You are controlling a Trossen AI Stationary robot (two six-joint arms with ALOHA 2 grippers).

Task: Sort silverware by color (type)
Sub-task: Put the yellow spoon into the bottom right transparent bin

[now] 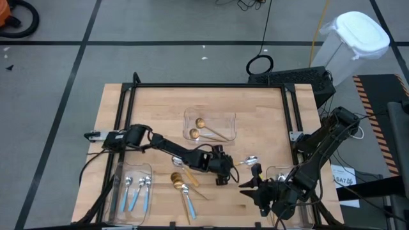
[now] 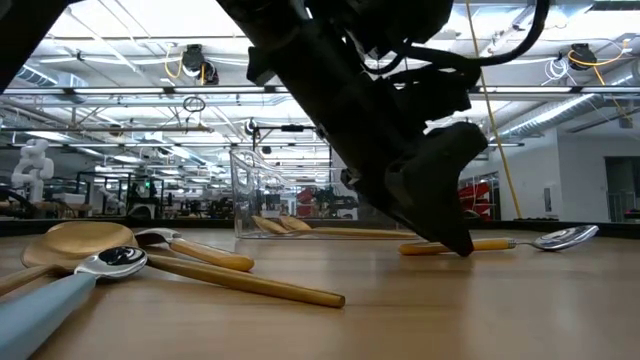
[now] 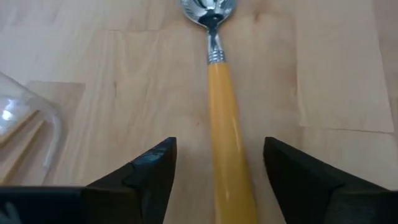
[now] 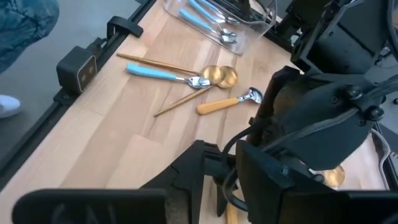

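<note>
An orange-handled spoon (image 3: pixel 224 124) lies flat on the wood with its silver bowl (image 3: pixel 208 9) pointing away from my left gripper (image 3: pixel 217 180). That gripper is open and low over the table. Its fingers stand on either side of the handle with gaps showing, so they touch nothing. The high view shows the left gripper (image 1: pixel 222 167) and the spoon (image 1: pixel 246 161) right of the table's centre. My right gripper (image 1: pixel 251 181) waits open just nearer. More loose spoons (image 1: pixel 181 182) lie left of centre: gold, blue-handled and orange-handled. Gold spoons (image 1: pixel 203 130) lie in the far tray and blue-handled spoons (image 1: pixel 135 191) in the near-left tray.
A clear far tray (image 1: pixel 230 118) sits at centre, a near-left tray (image 1: pixel 118 172) by the left arm's base, and another clear tray (image 1: pixel 281 171) under the right arm. A black frame (image 1: pixel 204 85) borders the table. Bare wood lies between the trays. A white bin (image 1: pixel 358 38) stands off-table.
</note>
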